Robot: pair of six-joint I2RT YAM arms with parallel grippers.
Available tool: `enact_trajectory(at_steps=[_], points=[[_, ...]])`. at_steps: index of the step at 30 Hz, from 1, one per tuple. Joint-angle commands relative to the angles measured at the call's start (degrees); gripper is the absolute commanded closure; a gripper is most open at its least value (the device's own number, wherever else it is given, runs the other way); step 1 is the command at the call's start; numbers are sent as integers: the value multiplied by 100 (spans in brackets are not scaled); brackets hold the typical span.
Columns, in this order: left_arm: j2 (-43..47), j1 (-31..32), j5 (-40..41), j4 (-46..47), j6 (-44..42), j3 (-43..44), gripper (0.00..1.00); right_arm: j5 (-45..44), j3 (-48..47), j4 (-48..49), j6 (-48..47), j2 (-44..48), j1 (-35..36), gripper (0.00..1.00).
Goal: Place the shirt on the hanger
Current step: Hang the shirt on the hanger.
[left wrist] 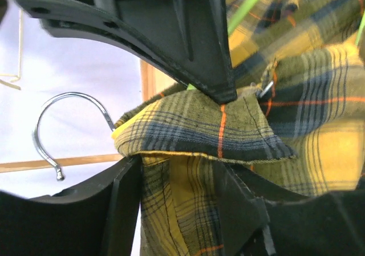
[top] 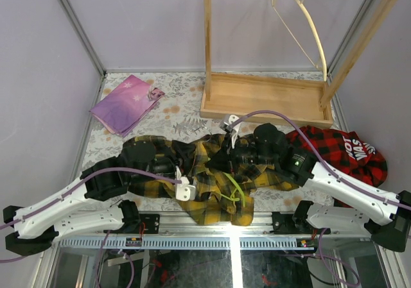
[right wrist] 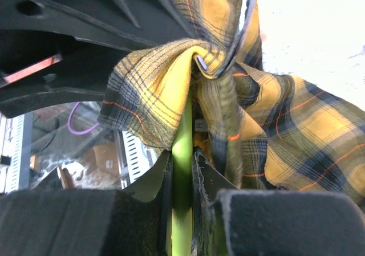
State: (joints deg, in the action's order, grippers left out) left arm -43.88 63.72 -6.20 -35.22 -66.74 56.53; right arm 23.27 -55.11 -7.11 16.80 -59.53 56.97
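The shirt (top: 212, 195) lay in front of the wooden rack (top: 263, 99). The left gripper (left wrist: 221, 133) was open around shirt fabric. The right gripper (right wrist: 183, 165) clamped the hanger (top: 236, 189).

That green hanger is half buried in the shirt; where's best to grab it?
The bare green hanger arm, as the right hand has it: a slim straight rod, easy to pinch. Approach from the end poking out of the shirt, where no cloth covers it.

Lilac walls (top: 38, 57) enclose a floral-clothed table (top: 183, 89) (wooden rack (top: 263, 99) behind).
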Motion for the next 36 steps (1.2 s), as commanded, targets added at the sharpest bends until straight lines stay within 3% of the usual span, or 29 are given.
enact_trajectory(at_steps=[1,7,13,21,26,30,36], points=[[114,83,-166,1413,277,66,47,-860,290,1005,234,328,11,100],[230,81,-105,1580,647,144,13,-1637,768,1434,309,774,10,100],[453,82,-42,1828,1459,54,11,-2295,1085,1822,179,1187,8,100],[537,83,595,2186,3476,92,11,-3303,1569,3139,59,1810,8,100],[516,80,1456,2642,5082,44,4,-4049,1091,3202,-351,1948,7,100],[304,87,2421,2885,6850,-70,0,-4547,903,3515,-657,1978,1,100],[78,82,2497,3934,8649,-797,0,-4968,610,4309,-1345,1675,7,100]])
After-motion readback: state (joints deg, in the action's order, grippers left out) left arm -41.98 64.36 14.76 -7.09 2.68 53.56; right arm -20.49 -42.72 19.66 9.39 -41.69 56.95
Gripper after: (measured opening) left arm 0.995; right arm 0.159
